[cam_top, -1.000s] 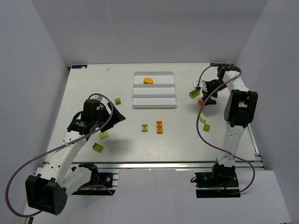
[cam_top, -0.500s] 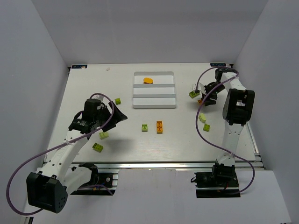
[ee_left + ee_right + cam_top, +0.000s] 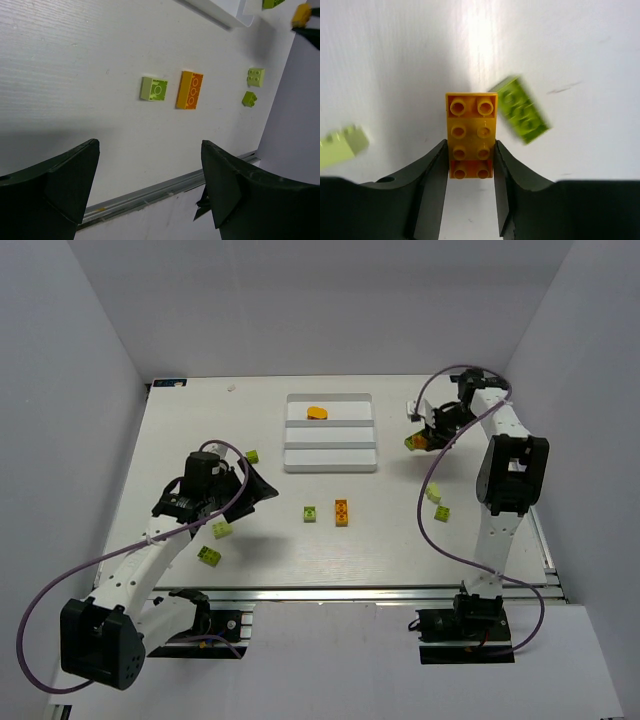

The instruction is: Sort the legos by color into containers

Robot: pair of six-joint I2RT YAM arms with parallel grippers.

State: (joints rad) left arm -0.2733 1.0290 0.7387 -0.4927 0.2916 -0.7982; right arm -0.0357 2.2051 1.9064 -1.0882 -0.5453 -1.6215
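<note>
In the right wrist view an orange two-by-four lego [image 3: 470, 135] sits between the black fingers of my right gripper [image 3: 470, 146], which is shut on it. A lime lego [image 3: 522, 109] lies just beside it and a pale green one [image 3: 342, 142] lies off to the left. From above, the right gripper [image 3: 428, 433] is right of the white tray [image 3: 330, 467], whose far container holds an orange piece [image 3: 317, 412]. My left gripper [image 3: 262, 490] stands open and holds nothing, left of a green lego [image 3: 310, 513] and an orange lego [image 3: 342, 512].
Loose green legos lie at the left [image 3: 252, 456], [image 3: 222, 530], [image 3: 210, 555] and at the right [image 3: 434, 493], [image 3: 441, 513]. White walls enclose the table on three sides. A metal rail [image 3: 330, 593] runs along the near edge.
My right gripper has closed on the orange lego and moved a little toward the far side with it. The left arm has shifted slightly to the right, still open.
</note>
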